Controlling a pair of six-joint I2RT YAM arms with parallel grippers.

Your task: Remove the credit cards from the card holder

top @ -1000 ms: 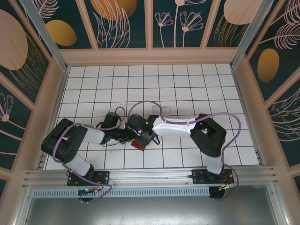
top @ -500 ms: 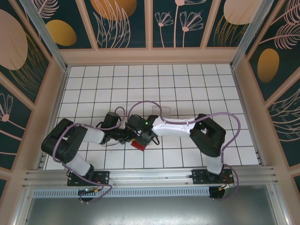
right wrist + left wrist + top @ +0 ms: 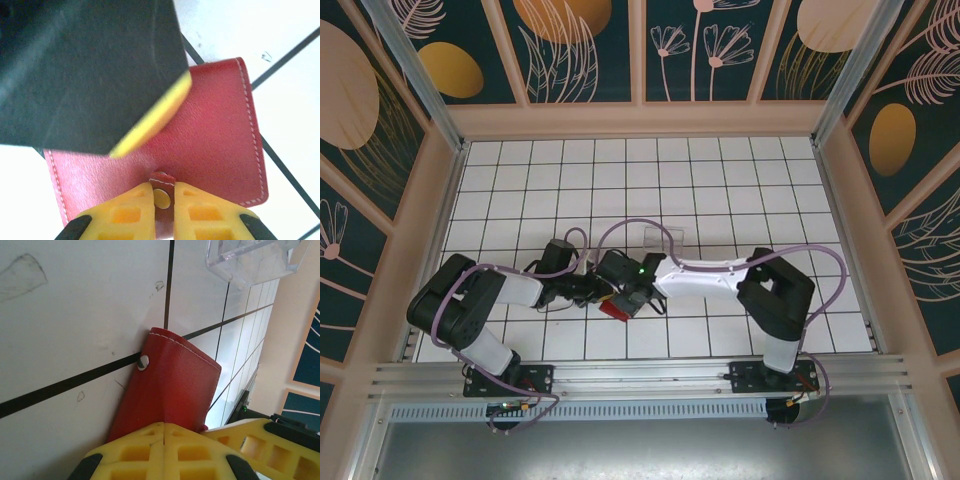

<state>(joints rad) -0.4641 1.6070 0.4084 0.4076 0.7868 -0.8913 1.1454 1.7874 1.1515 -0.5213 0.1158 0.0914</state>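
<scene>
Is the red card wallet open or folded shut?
Folded shut. The card holder shows just its red outside, no pockets or cards, and the right hand pinches its closing tab.

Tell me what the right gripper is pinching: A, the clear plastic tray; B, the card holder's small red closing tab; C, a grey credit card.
B: in the right wrist view, the right gripper is shut on the closing tab of the red card holder.

No legible text, brand or number, not even on card holder [image 3: 210,130]
</scene>
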